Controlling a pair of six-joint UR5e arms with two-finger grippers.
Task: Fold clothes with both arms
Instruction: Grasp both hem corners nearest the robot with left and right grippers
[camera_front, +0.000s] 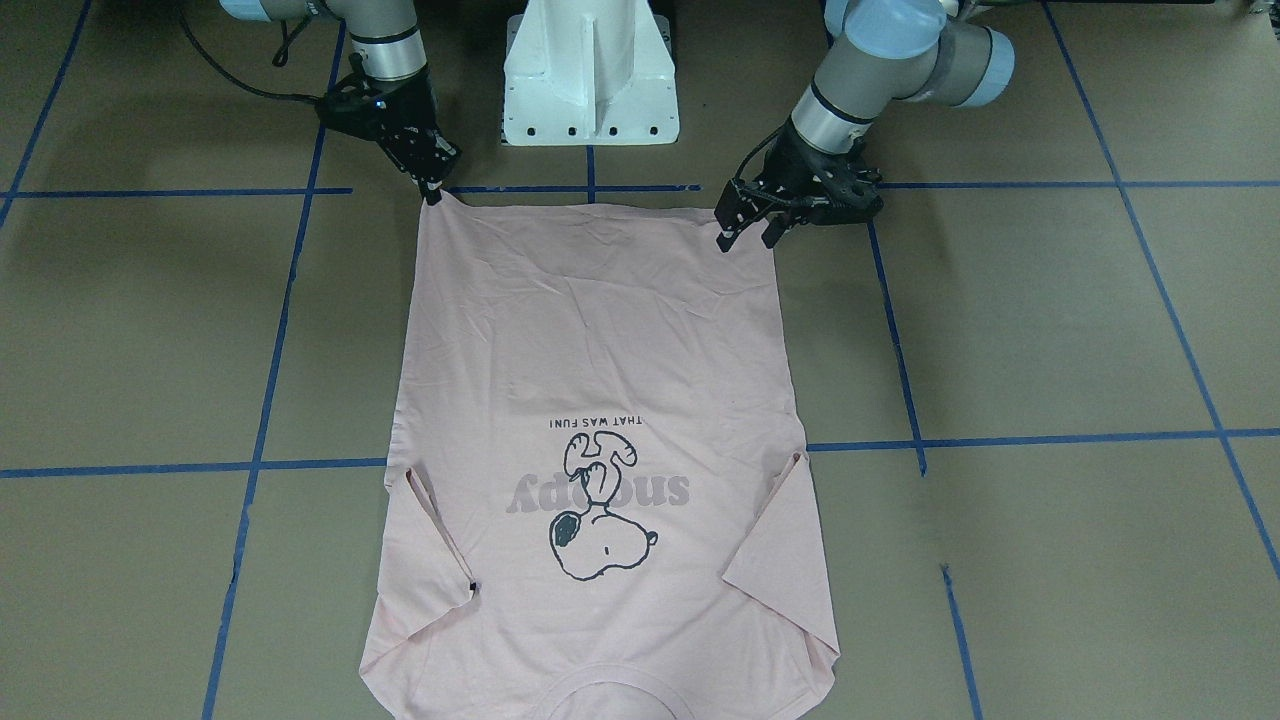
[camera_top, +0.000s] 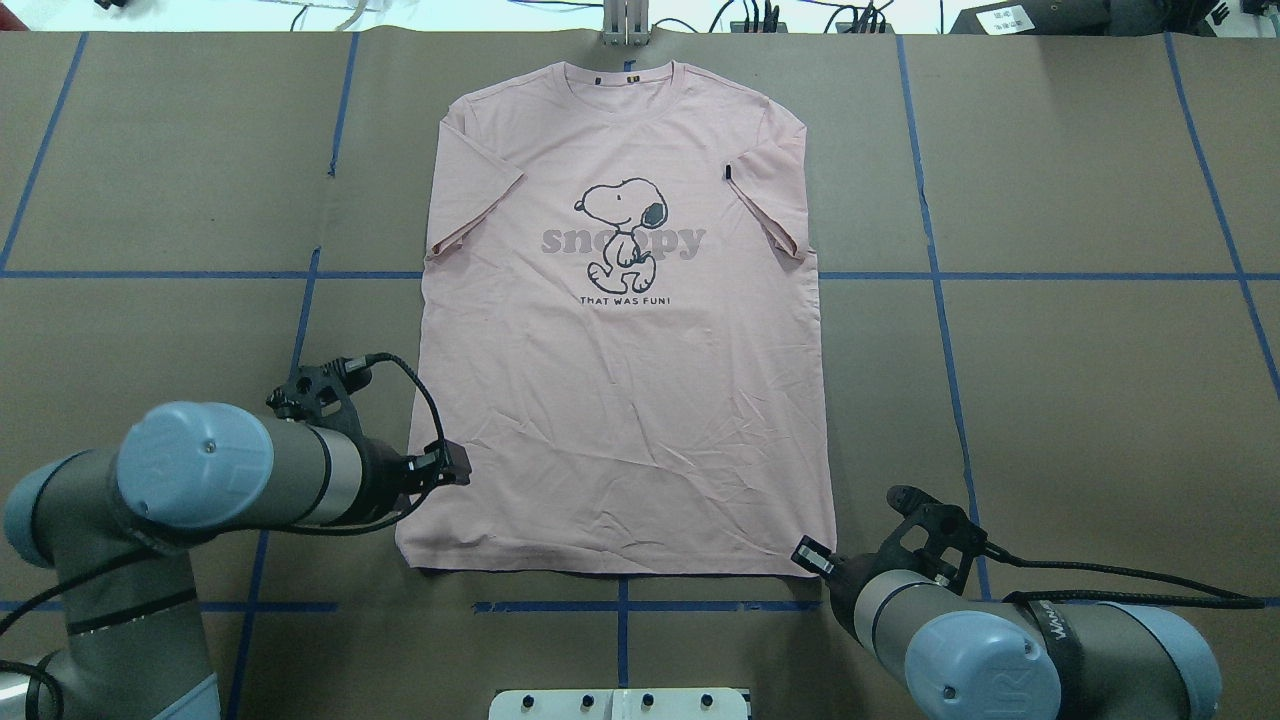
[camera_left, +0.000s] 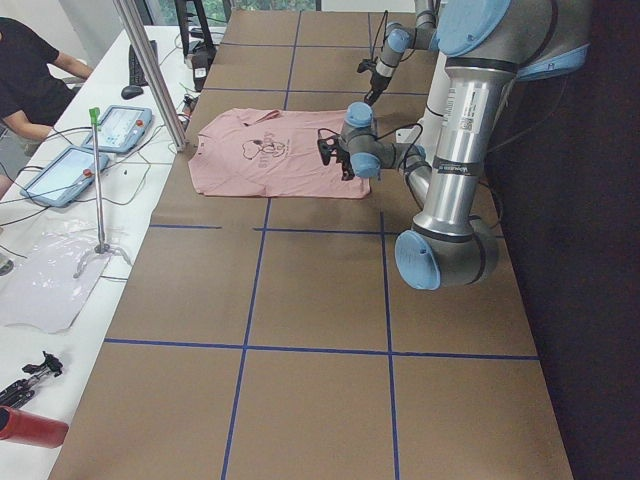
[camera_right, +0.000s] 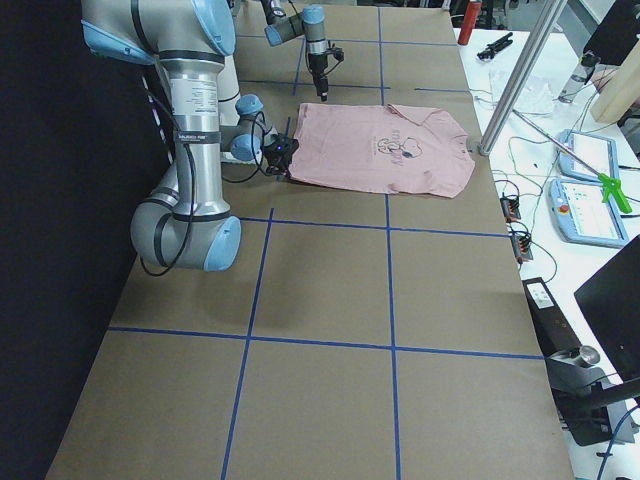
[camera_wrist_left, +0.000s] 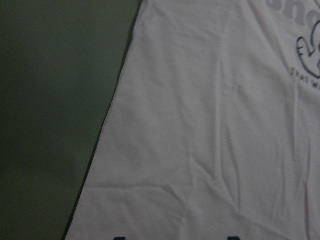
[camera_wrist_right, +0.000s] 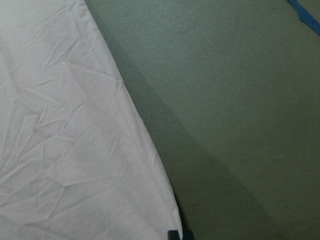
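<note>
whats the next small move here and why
Probably lower the left gripper onto its hem corner of the T-shirt and close it. Its jaws stand open over that corner, while the right gripper looks pinched on the other corner, which peaks up slightly. Both corners should be held before the hem is lifted toward the collar.

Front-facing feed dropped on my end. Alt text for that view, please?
A pink T-shirt lies flat, print up, on the brown table, hem toward the top edge. The right gripper pinches one hem corner, jaws shut; the left gripper is at the other corner, jaws open.
</note>
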